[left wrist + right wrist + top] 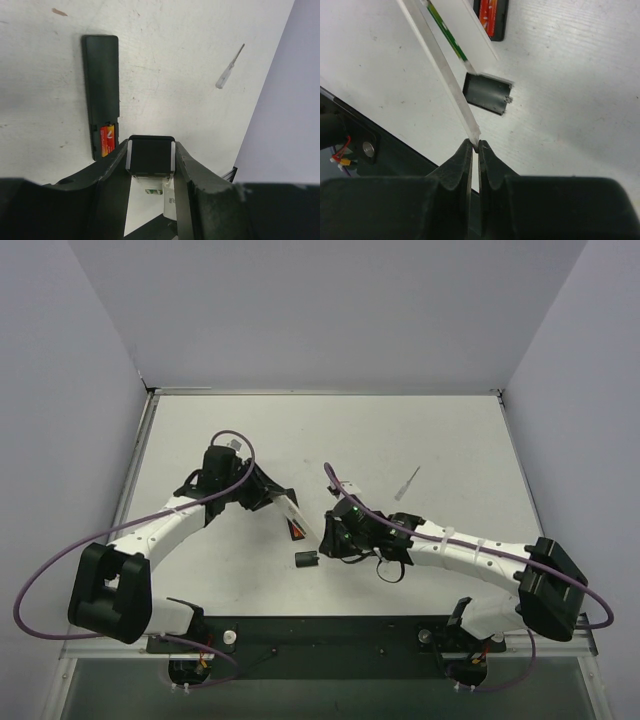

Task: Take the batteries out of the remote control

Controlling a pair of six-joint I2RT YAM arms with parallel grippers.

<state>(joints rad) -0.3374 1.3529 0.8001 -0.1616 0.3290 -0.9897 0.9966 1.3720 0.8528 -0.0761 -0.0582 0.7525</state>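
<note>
Red battery (107, 141) is seated in the black remote (100, 85); the white remote (467, 30), seemingly housing a green battery (448, 34), is clamped by the left gripper (150, 152), a white strip (440, 75) by the right gripper (475, 146).

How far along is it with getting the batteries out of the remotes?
Done: the black cover is off, lying on the table. In hand: the left hand holds the white remote while the right hand pinches its white cover strip. Left: a red battery sits in the black remote, a green battery in the white one; none seen loose.
</note>
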